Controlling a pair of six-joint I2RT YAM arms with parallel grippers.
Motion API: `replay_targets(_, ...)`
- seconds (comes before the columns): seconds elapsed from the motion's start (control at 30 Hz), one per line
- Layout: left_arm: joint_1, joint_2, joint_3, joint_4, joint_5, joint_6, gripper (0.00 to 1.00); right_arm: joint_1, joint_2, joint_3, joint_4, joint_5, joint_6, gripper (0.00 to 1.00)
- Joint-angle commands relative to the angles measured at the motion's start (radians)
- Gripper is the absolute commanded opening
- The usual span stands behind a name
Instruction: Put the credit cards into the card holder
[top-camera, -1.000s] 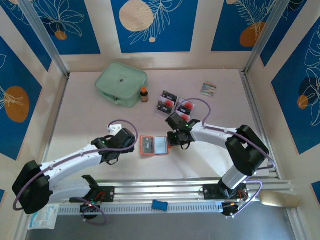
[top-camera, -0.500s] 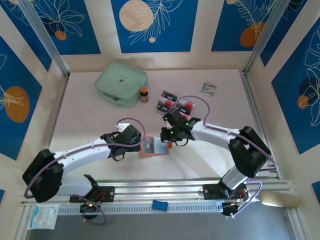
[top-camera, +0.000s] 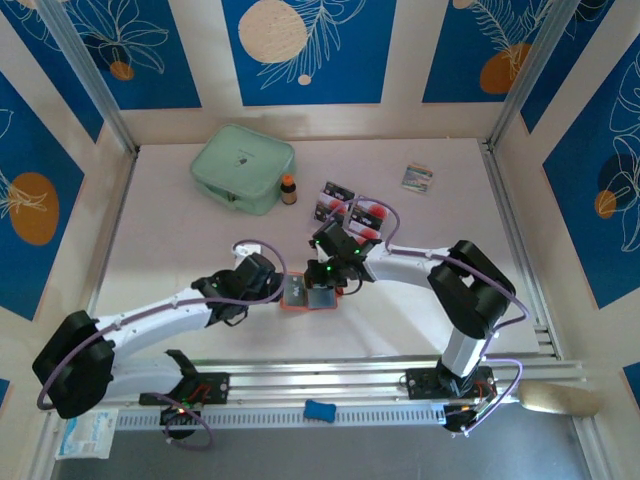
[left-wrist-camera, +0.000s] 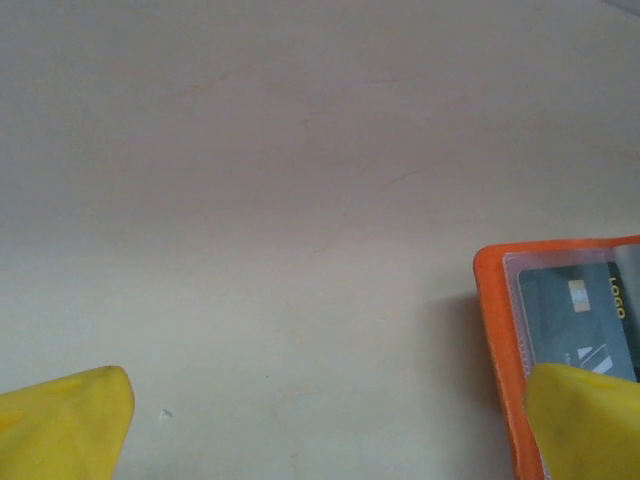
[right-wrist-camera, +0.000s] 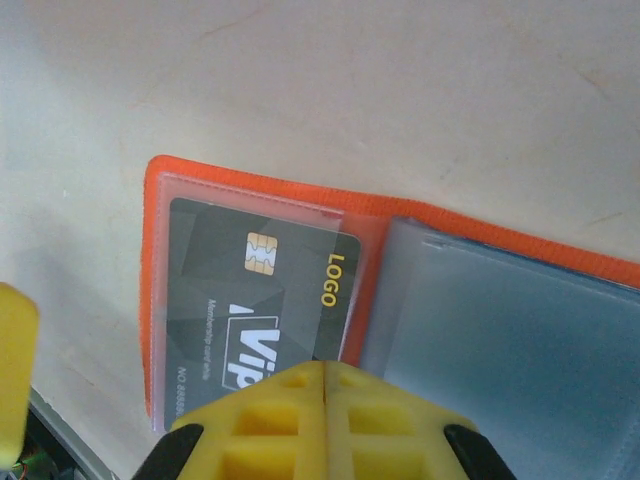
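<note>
Pouch (top-camera: 243, 167), mint-green and zipped, lies well behind and left of the card holder (top-camera: 296, 300), with a small brown bottle (top-camera: 288, 189) just beside the pouch. At the holder's left edge sits the left gripper (top-camera: 278, 290), its yellow fingers (left-wrist-camera: 60, 425) spread wide and holding nothing; one finger overlaps the holder's orange rim. The holder lies open and flat, a black credit card (right-wrist-camera: 260, 290) with a gold chip tucked in its clear left pocket. Over the holder hangs the right gripper (right-wrist-camera: 325, 395), pads pressed together at that card's near edge; whether they pinch it I cannot tell. Behind and right of the holder lie loose credit cards (top-camera: 337, 195), and a multicoloured packet (top-camera: 418, 177) lies further right.
</note>
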Motion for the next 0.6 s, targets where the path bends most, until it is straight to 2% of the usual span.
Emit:
replay_targets(0.0, 0.009, -0.016, -0.015, 0.013, -0.033, 0.008, 1.0, 0.009, 0.023, 0.032, 0.013, -0.03, 0.017, 0.0)
replay_targets(0.57, 0.009, -0.01, 0.003, -0.018, -0.06, -0.006, 1.0, 0.017, 0.089, 0.056, 0.028, -0.05, 0.033, 0.0)
